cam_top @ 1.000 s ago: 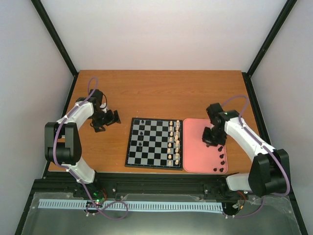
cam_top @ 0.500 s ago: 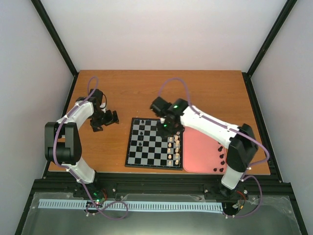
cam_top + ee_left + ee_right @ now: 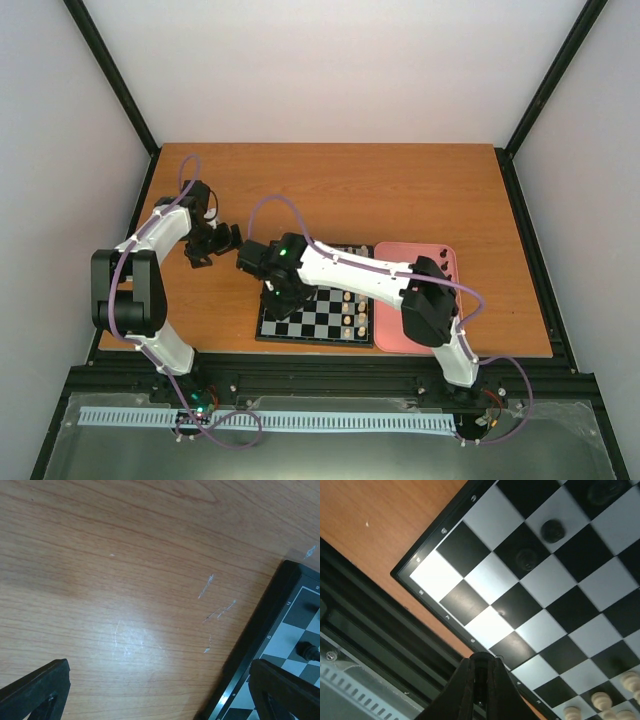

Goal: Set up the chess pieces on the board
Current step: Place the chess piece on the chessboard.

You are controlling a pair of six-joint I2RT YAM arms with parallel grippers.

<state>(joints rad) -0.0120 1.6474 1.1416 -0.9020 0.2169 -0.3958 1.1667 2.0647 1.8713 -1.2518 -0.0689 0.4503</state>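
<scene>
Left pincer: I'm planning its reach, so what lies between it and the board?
Only bare, lightly scratched tabletop, as the left wrist view shows; the open left pincer hangs beside the black rim of the board.

Your right arm sprawls across the board from above, so its left side and a chunk of the pink tray are covered. On the right wrist cam the black chess pieces are dark smudges, and you can't tell whether the pinched right gripper has one.
</scene>
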